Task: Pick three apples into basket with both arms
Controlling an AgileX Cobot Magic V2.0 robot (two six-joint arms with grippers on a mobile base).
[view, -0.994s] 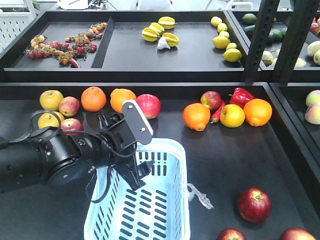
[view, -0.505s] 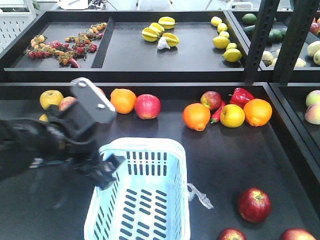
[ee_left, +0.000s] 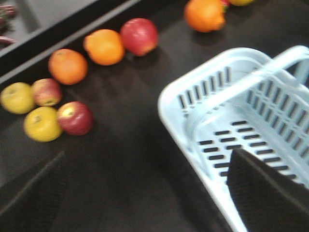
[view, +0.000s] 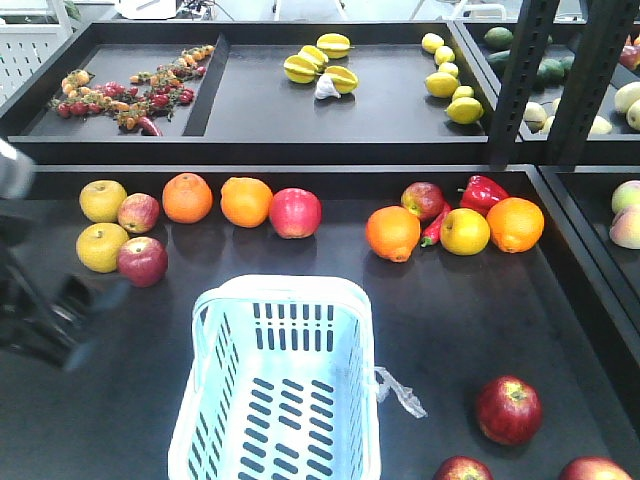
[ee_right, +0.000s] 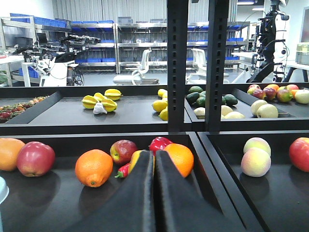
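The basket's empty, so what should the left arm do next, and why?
Probably lower the open left end effector onto the red apple beside the yellow fruit: it lies nearest that arm, nothing covers it, and the basket holds nothing yet.

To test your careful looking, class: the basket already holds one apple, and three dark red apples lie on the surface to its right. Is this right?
No. The basket is empty, its slotted bottom bare, as the exterior front-facing view shows. The three dark red apples do lie to its right.
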